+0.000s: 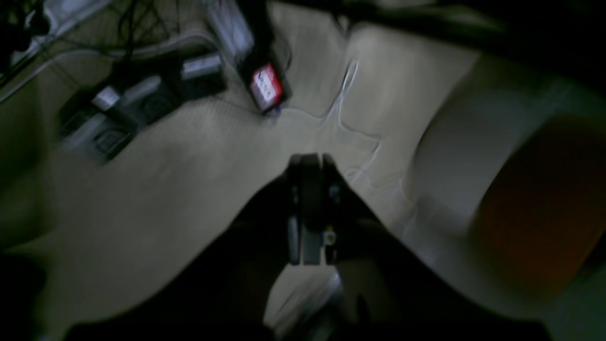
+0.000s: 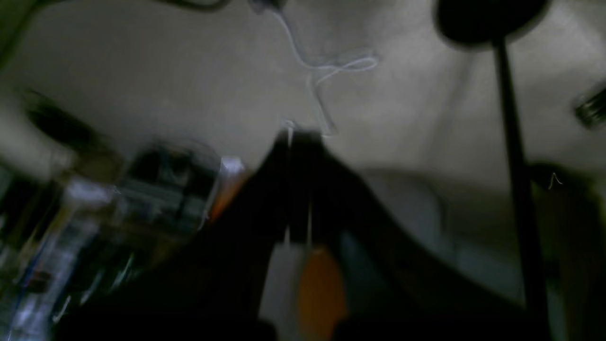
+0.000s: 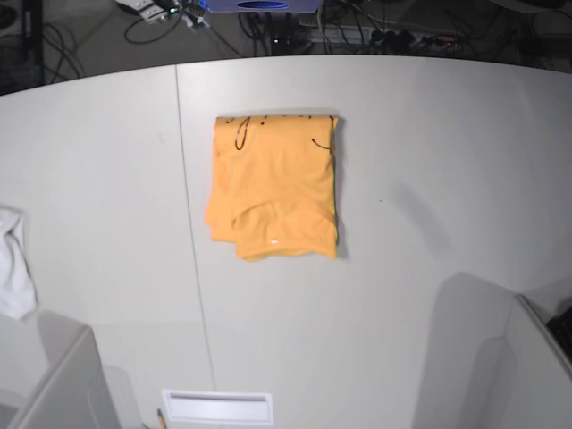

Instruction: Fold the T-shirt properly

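In the left wrist view, the left gripper (image 1: 310, 163) is seen closed on nothing, raised over cabled floor. In the right wrist view, the right gripper (image 2: 298, 137) is likewise closed and empty. In the base view, the T-shirt (image 3: 275, 186) lies folded mid-surface (image 3: 429, 161); its loose lower layers could be disturbed by any renewed contact.

The yellow-orange T-shirt (image 3: 275, 186) lies folded into a flat rectangle mid-table, black script along its far edge.
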Tool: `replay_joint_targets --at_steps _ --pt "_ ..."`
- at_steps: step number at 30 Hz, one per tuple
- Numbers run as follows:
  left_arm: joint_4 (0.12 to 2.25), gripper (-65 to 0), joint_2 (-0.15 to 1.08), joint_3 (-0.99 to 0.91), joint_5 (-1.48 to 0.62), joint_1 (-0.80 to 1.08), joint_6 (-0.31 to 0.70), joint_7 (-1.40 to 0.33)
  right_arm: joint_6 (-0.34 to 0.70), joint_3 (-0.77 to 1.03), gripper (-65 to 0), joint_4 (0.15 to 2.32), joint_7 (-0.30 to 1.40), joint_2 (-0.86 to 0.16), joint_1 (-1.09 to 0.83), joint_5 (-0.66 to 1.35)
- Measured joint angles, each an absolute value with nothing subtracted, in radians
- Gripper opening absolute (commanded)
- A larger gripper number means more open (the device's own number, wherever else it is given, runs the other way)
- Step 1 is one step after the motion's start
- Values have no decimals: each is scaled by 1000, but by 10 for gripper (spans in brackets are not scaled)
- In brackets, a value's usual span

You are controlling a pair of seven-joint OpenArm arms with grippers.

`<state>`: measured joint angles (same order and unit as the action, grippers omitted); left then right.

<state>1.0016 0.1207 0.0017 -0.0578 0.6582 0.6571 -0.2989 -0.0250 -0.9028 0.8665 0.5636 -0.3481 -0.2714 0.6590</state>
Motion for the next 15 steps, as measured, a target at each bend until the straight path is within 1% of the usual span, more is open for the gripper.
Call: replay_joint_targets --at_steps 2,4,7,9,11,13,15 --pt "854 -650 99 4 -44 608 575 -211 -20 -963 -650 703 439 -273 -247 669" --pt "681 -650 88 6 -51 556 524 -73 -14 -1032 -650 539 281 -206 -230 669" --pt "326 -650 83 6 -54 429 479 185 -13 -1170 -650 300 -37 -130 -210 667" --pt "120 -650 83 5 -52 355 440 393 -14 -1259 -650 150 -198 -88 -200 670" --pt "54 -650 80 6 -53 331 356 585 -24 -1325 -650 62 -295 -63 -193 672" --pt "60 -650 79 6 -56 332 282 754 -24 -1350 -650 44 -331 -54 -186 672" --pt "62 -650 79 6 -55 329 216 778 -22 -1350 -650 46 -342 -48 -176 673"
